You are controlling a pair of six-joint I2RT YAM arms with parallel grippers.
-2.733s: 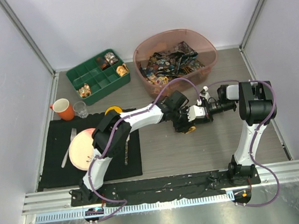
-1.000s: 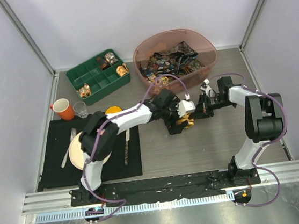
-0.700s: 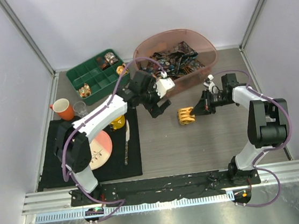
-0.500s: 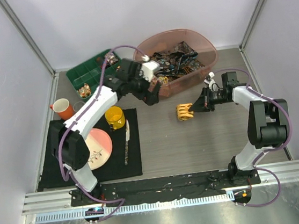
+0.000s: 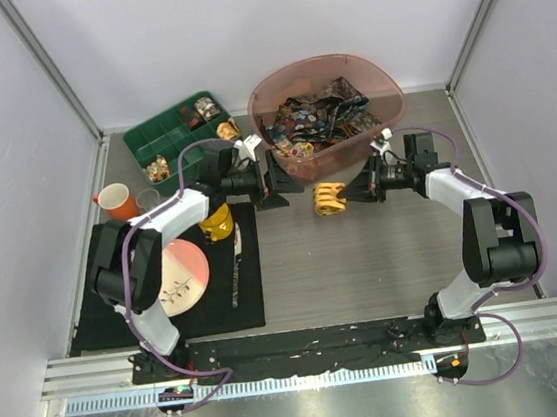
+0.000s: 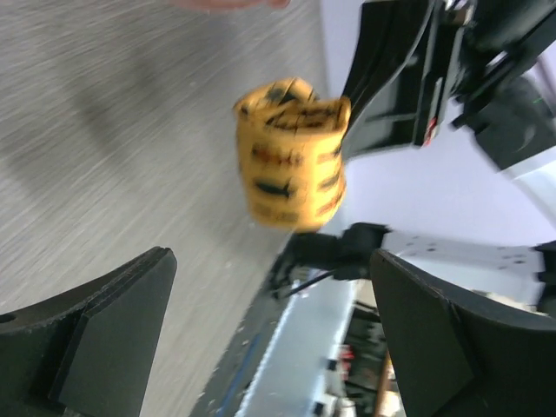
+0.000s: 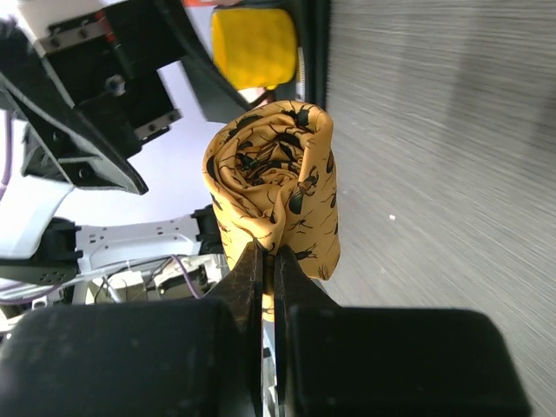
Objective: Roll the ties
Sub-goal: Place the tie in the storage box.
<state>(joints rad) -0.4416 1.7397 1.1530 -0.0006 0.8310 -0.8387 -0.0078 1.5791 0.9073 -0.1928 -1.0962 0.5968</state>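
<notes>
The yellow-orange tie with dark insect spots is rolled into a tight coil. My right gripper is shut on its edge and holds it above the table in front of the pink basin; the roll fills the right wrist view. My left gripper is open and empty, just left of the roll, facing it; the roll shows between its fingers in the left wrist view. Several dark many-coloured ties lie heaped in the pink basin.
A green compartment tray with small rolled ties stands at the back left. A black mat holds a plate, cutlery and a yellow cup. An orange mug and a small glass stand behind the mat.
My left gripper let go of the roll, swung up toward the basin, and stayed raised left of the roll. My right gripper has carried the rolled tie left and back.
</notes>
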